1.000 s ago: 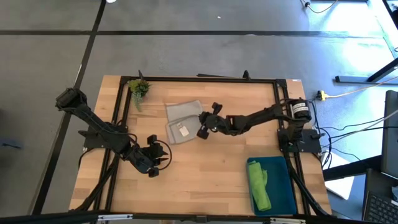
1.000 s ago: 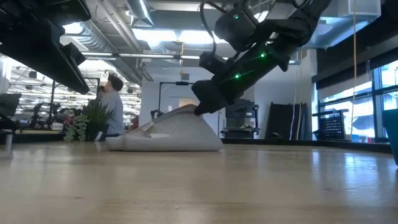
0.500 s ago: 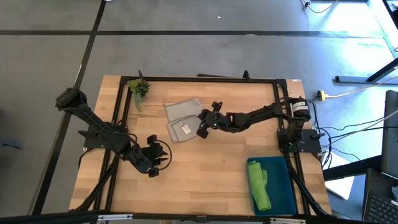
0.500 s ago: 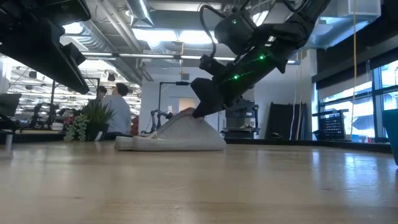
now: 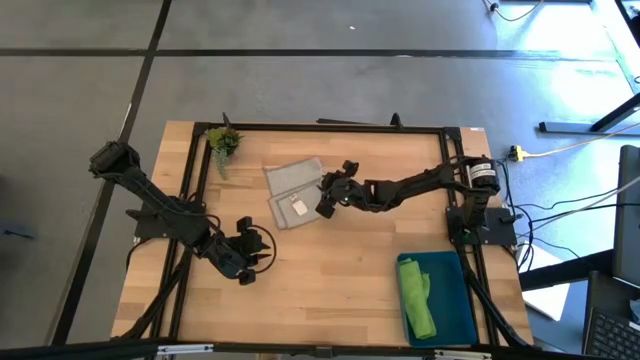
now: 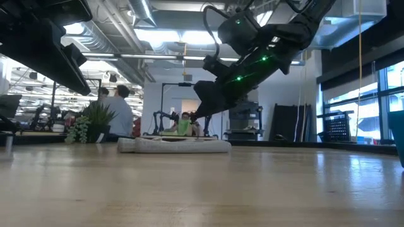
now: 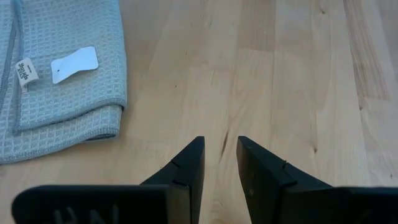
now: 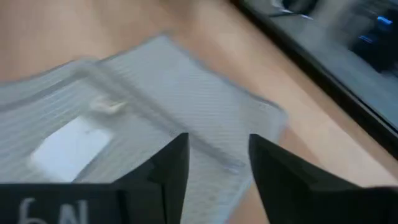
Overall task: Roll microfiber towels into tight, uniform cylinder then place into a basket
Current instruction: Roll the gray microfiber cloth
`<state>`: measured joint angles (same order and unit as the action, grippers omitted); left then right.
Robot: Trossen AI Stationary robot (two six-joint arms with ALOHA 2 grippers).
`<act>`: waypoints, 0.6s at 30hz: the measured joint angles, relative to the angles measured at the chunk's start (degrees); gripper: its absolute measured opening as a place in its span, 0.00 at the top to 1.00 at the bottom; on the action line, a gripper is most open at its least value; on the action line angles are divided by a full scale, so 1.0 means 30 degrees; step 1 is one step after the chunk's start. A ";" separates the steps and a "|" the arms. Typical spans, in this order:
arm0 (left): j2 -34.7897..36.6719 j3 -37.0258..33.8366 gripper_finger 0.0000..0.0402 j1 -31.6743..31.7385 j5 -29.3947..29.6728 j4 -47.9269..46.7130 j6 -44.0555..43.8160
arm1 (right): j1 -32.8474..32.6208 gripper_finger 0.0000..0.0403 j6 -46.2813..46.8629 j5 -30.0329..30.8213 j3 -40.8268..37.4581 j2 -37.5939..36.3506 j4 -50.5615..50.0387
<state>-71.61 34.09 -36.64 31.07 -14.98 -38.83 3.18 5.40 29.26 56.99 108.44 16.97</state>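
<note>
Released, the grey towel (image 5: 291, 193) has dropped flat; the right gripper (image 5: 325, 201) hovers open at its edge. Folding appears underway; rolling comes next. The left gripper (image 5: 247, 262), apart from it, waits slightly parted and empty.

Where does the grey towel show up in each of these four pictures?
High view: grey towel lies flat at the table's middle, left of the right gripper.
Low view: a low flat strip at centre.
Left wrist view: upper left corner.
Right wrist view: fills the middle.
Shared landmark: its white tag.
</note>
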 joint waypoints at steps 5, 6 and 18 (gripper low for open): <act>0.0000 0.0000 0.78 0.0007 0.0000 -0.0003 0.0000 | -0.0572 0.53 -0.3957 -0.4987 0.0022 0.0092 -0.1518; 0.0000 0.0000 0.78 0.0006 0.0000 0.0005 0.0000 | -0.0644 0.53 -0.3964 -0.5454 0.0022 0.0226 -0.1955; 0.0007 0.0000 0.78 0.0051 0.0831 0.0005 0.0123 | -0.0732 0.52 0.0038 -0.8505 0.0044 0.1429 -0.3117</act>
<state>-71.59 34.09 -36.49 33.56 -14.96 -38.46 0.99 5.51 3.74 57.12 112.73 7.62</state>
